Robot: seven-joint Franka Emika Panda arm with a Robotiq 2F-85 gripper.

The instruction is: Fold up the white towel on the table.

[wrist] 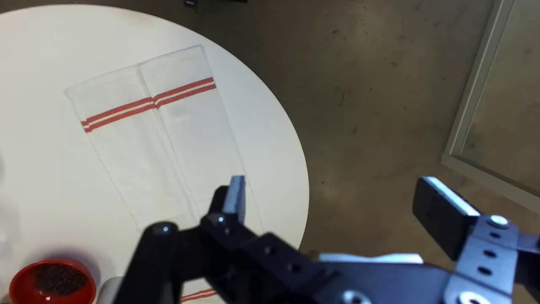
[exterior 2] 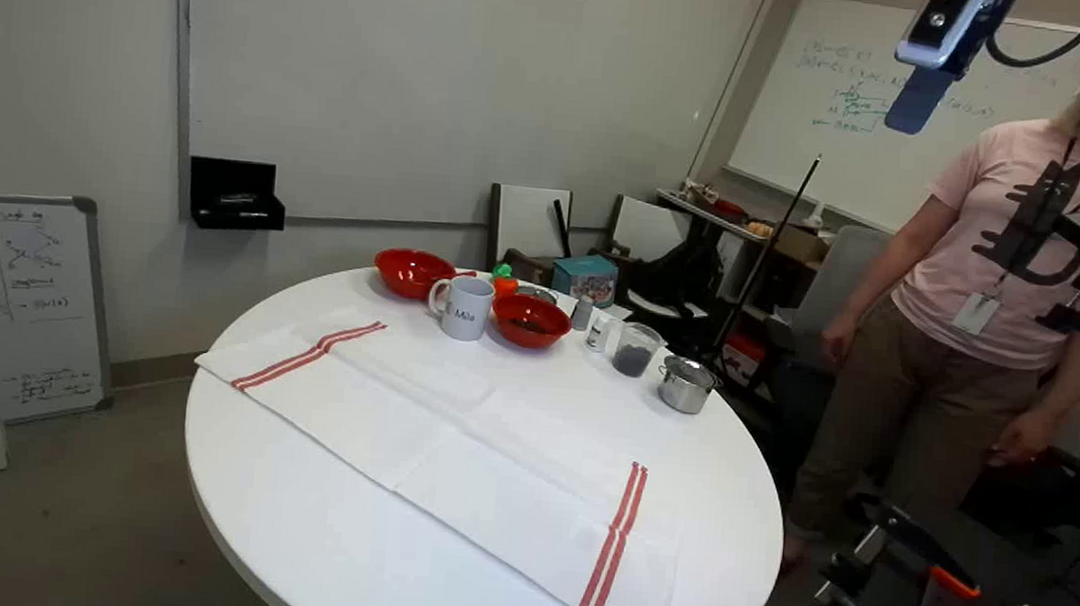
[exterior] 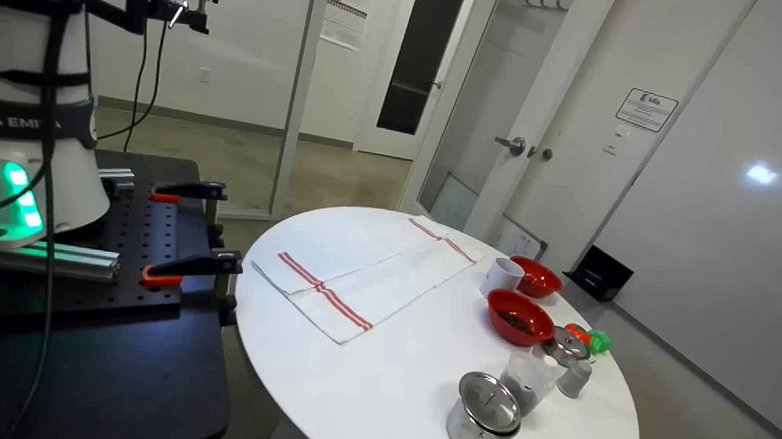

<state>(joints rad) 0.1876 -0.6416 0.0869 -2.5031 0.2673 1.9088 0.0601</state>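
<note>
A flat towel (exterior 2: 453, 459) and bare jaws

The towel lies flat on the bench (exterior 2: 334, 536), one striped end just inside the rim facing my base (exterior: 66, 169), the other about at the rim farther off. Laid out so, its edges are free to be taken up, I judge. A line runs along its length, and the red stripes jog where they cross it: crease or doubled layer, I can't tell.

I hang well above, jaws spread wide with nothing between the fingers (wrist: 235, 198). In the wrist view one finger shows against the towel's edge, the other over the floor (wrist: 371, 126), so I'd likely have to shift inward before going down. That wide stance suits straddling an edge before a pinch.

The mug (exterior 2: 465, 312), bowls (exterior 2: 408, 282) and pot (exterior 2: 686, 389) stand toward the rim away from my base, apart from the towel, probably set there to leave room for folding. The mug is near enough that a wide sweep might catch it.
</note>
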